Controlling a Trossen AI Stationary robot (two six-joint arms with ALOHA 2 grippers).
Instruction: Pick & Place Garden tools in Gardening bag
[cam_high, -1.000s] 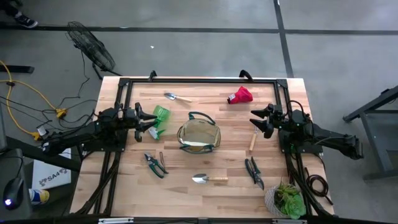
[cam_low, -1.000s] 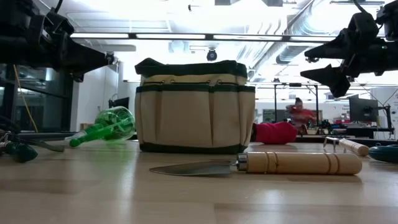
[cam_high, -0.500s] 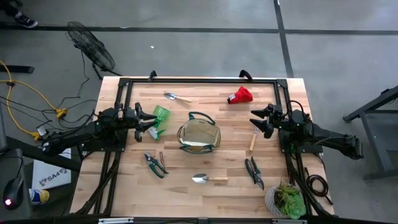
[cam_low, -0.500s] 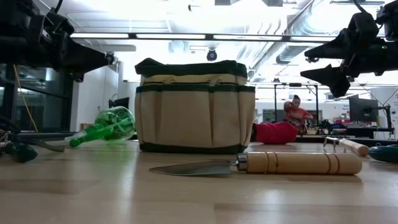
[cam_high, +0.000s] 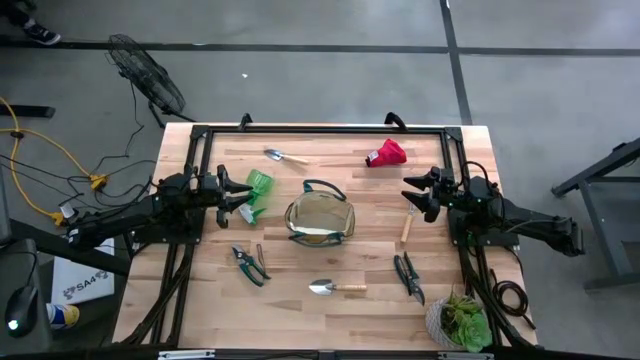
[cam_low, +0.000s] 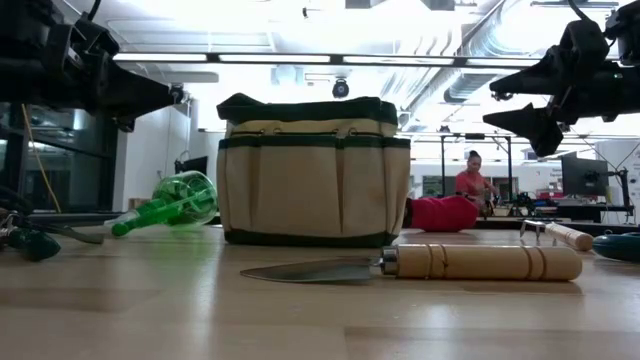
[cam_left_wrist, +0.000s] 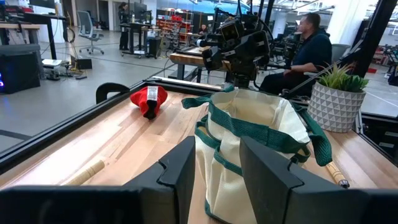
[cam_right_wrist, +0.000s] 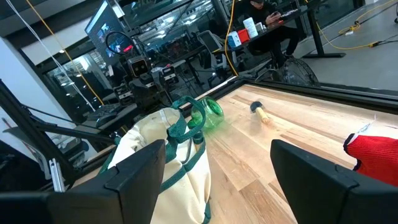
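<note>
The bag stands mid-worktop, between the two arms. The left gripper hovers above the worktop beside the green piece, jaws partly apart and empty. The right gripper hovers above the wooden-handled tool, jaws wide apart and empty. Trowels, shears and the red piece lie around the bag.

desk: pale planked wood, satin | bag: matt cloth | trowel: dull metal, smooth wood handle | sprayer: glossy plastic
</note>
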